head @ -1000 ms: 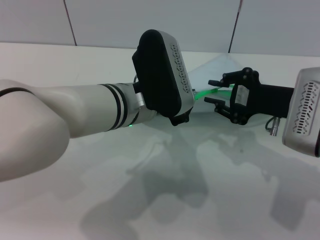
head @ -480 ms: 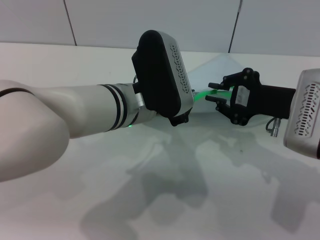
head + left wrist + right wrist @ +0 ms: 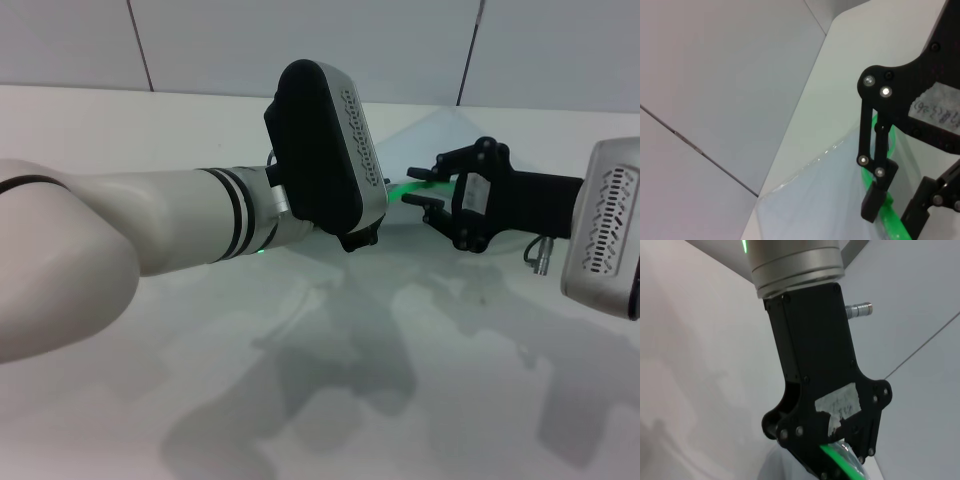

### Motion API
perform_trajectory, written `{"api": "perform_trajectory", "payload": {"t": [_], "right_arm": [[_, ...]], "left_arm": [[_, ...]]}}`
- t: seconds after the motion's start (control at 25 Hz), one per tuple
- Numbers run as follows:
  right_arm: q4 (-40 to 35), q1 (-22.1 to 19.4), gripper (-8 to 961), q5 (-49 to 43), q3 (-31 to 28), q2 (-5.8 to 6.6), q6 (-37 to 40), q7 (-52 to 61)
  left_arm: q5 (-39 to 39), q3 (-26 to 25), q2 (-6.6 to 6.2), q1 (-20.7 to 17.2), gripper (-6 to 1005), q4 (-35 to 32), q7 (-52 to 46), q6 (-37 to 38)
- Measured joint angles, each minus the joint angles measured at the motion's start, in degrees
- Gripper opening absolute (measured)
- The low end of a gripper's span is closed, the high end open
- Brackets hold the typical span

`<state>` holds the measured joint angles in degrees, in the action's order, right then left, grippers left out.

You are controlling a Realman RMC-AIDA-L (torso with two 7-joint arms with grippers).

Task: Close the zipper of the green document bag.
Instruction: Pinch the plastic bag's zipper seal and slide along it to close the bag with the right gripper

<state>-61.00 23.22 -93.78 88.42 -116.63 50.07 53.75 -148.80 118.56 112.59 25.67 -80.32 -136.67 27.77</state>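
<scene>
The green document bag (image 3: pixel 440 135) is a translucent pouch standing up off the white table at the back centre. Its zipper (image 3: pixel 404 190) is a bright green strip running from behind my left wrist towards the right. My right gripper (image 3: pixel 418 186) is partly closed, with one finger on each side of that strip. In the left wrist view the strip (image 3: pixel 895 227) passes between the right gripper's fingers (image 3: pixel 875 200). My left gripper (image 3: pixel 840 467) closes in on the green strip (image 3: pixel 832 452); its tips are cut off at the frame edge. The slider is hidden.
My left forearm and its black wrist housing (image 3: pixel 325 145) cross the front of the head view and hide the bag's left part. A grey panelled wall (image 3: pixel 300 40) rises right behind the table (image 3: pixel 300 400). A small metal plug (image 3: pixel 540 255) hangs under my right arm.
My right gripper has slid a little to the left along the green strip, closing a little. The left arm has not moved.
</scene>
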Motion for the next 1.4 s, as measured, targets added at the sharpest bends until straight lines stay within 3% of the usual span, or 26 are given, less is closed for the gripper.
{"api": "perform_trajectory", "payload": {"t": [1.4], "right_arm": [[0.5, 0.1, 87, -0.3, -0.1, 0.00, -2.5, 0.7]], "left_arm": [[0.0, 0.2, 0.00, -0.1, 123, -0.2, 1.3, 0.0]]}}
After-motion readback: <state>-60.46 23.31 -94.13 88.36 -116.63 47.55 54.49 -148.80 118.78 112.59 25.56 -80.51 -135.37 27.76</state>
